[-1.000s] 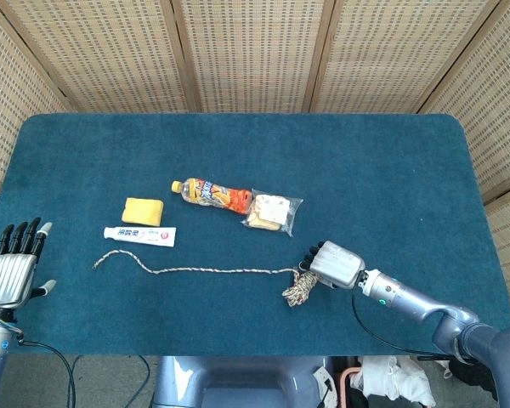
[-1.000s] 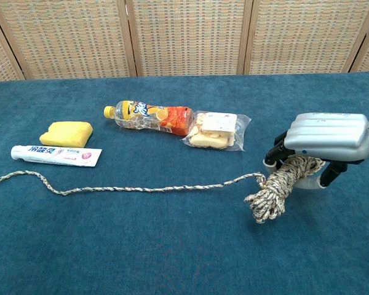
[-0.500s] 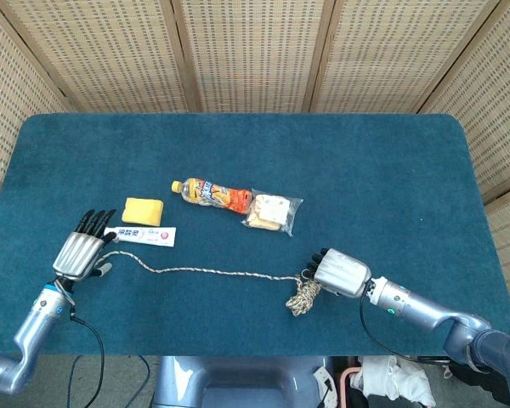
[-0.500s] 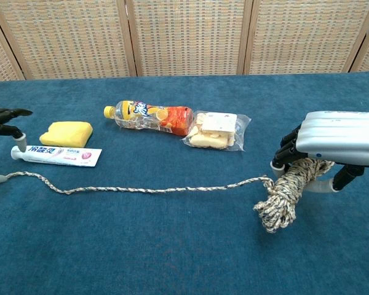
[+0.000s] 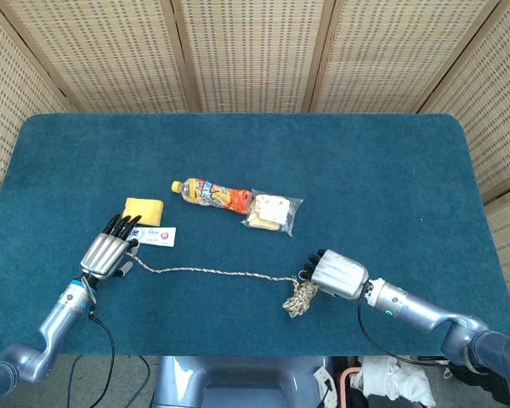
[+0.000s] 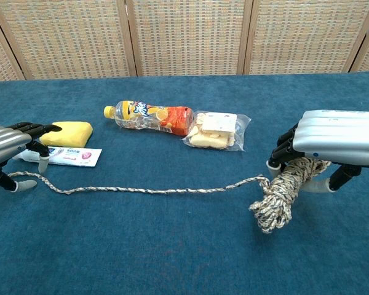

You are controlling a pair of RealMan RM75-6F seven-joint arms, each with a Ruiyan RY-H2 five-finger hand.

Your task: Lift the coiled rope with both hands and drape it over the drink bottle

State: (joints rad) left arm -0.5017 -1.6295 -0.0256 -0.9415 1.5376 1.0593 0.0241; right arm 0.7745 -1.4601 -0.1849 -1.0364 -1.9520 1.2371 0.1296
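My right hand (image 6: 332, 144) grips the rope coil (image 6: 281, 192), fingertips hidden | my left hand (image 6: 9, 147) spread over the rope's end (image 6: 31, 177), contact unclear.

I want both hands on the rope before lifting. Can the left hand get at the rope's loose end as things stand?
Probably yes. The left hand rests on the table right at the rope's loose end, fingers apart, nothing between; the toothpaste tube lies just behind.

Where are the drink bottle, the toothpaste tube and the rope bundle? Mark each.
drink bottle (image 5: 209, 194): head view, on its orange label.
toothpaste tube (image 6: 71, 157): chest view, middle of the white tube.
rope bundle (image 6: 277, 196): chest view, the hanging coiled part.
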